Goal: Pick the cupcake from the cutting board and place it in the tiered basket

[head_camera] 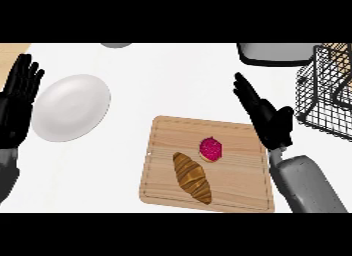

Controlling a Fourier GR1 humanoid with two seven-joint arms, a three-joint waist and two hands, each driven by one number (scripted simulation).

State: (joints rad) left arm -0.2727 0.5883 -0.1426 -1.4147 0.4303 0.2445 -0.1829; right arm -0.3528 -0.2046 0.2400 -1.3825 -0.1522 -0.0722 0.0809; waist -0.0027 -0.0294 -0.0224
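Note:
A cupcake (211,149) with pink frosting sits on the wooden cutting board (164,185), right of its centre. A brown croissant (191,177) lies beside it, lower left. My right hand (266,116) hovers open at the board's upper right edge, fingers straight and pointing away, a short way right of the cupcake and not touching it. The black wire tiered basket (334,90) stands at the right edge, just right of that hand. At the far left my left hand (10,107) rests open with fingers up.
A white plate (71,107) lies left of the board, beside my left hand. A grey container (275,53) sits at the back, left of the basket. A grey object (117,45) peeks in at the top edge.

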